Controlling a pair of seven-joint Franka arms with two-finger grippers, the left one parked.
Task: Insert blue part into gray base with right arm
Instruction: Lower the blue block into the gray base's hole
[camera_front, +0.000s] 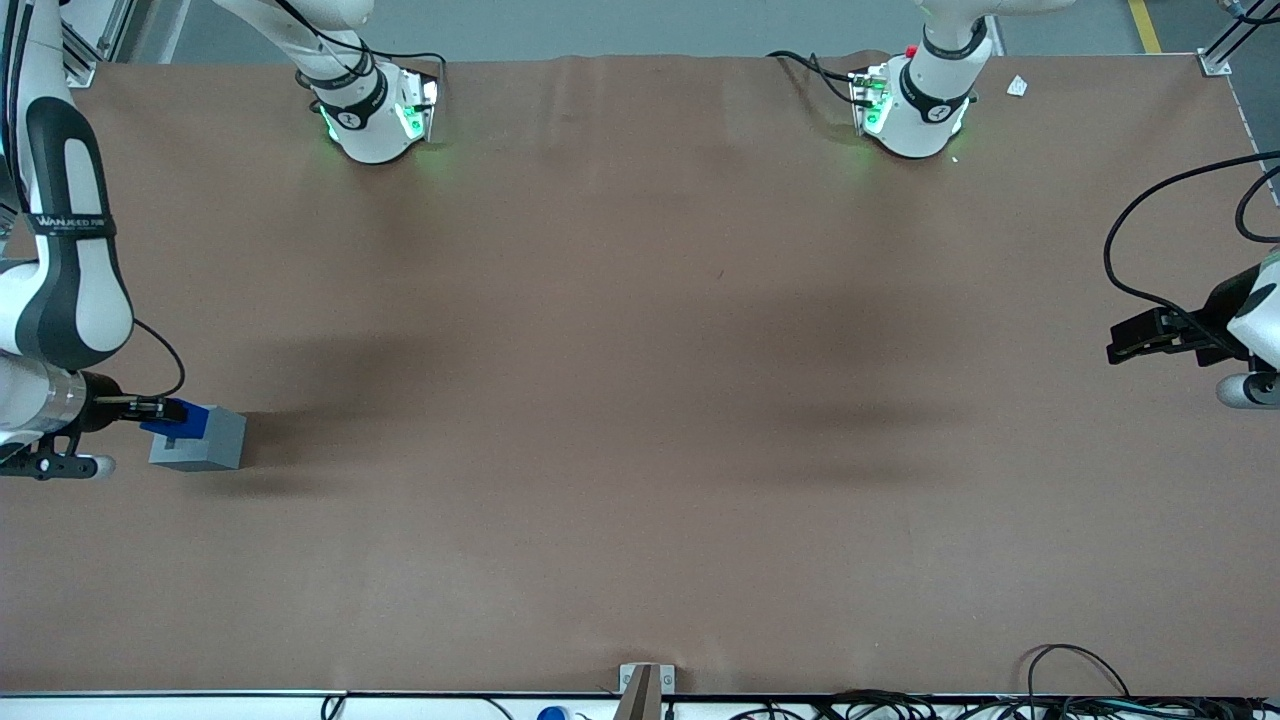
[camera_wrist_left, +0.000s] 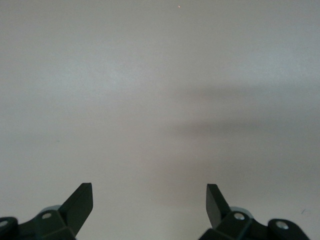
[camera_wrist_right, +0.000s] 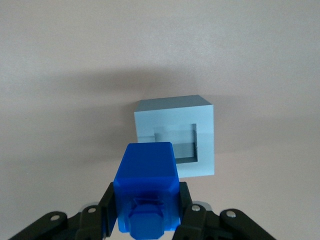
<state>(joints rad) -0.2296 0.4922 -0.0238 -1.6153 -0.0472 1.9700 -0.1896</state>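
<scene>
- Black two-finger gripper on the white right arm is clenched around the blue part, one finger pressed to each side of the block.
- Bright-blue plastic, the blue part is held off the tabletop, apart from the gray base and not inside its recess.
- In the right wrist view, the black fingers flank the block, and the block's outer end covers one corner of the gray base.
- Light-gray and cube-like, the gray base stands on the brown tabletop at the working arm's end, nearer the front camera's edge than the arm bases' edge.
- A square recess is sunk in the top face of the base; it shows as a darker, shaded opening with nothing inside.
- From the front view, the blue part overlaps the upper edge of the base on the side facing the gripper.
- A dark shadow lies on the tabletop beside the base, stretching toward the parked arm's end.
</scene>
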